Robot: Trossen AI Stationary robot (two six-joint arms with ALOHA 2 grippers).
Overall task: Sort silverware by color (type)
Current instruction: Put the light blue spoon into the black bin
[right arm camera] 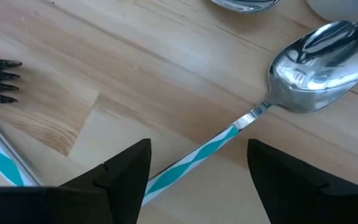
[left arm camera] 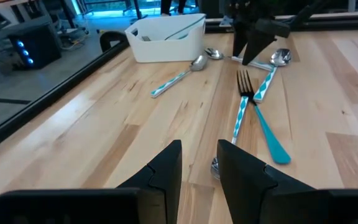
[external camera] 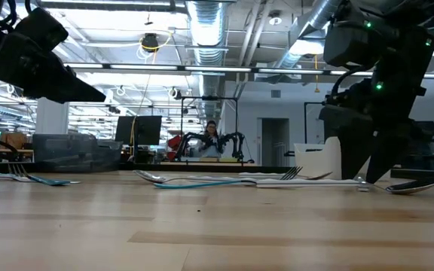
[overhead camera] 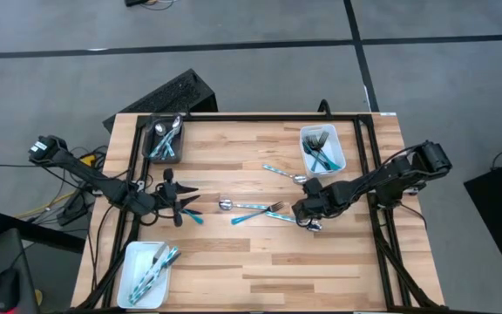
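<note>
The right gripper (overhead camera: 310, 223) is down at the table right of centre, its jaws spread wide on either side of a spoon (right arm camera: 272, 112) with a teal-and-white patterned handle, the fingers (right arm camera: 123, 171) not closed on it; the spoon lies flat on the wooden table (overhead camera: 321, 270). The left gripper (overhead camera: 184, 206) hovers over the table's left part, its jaws partly parted with nothing seen between them; whether they hold anything I cannot tell. Between the two grippers lie a fork (left arm camera: 243, 99) and more silverware (overhead camera: 255, 209), crossing one another; another spoon (overhead camera: 284, 173) lies farther back. A white tray (overhead camera: 323, 150) at the far right holds forks; a dark grey bin (overhead camera: 166, 139) at the far left holds spoons; a white tray (overhead camera: 146, 272) at the near left holds more teal-handled pieces.
</note>
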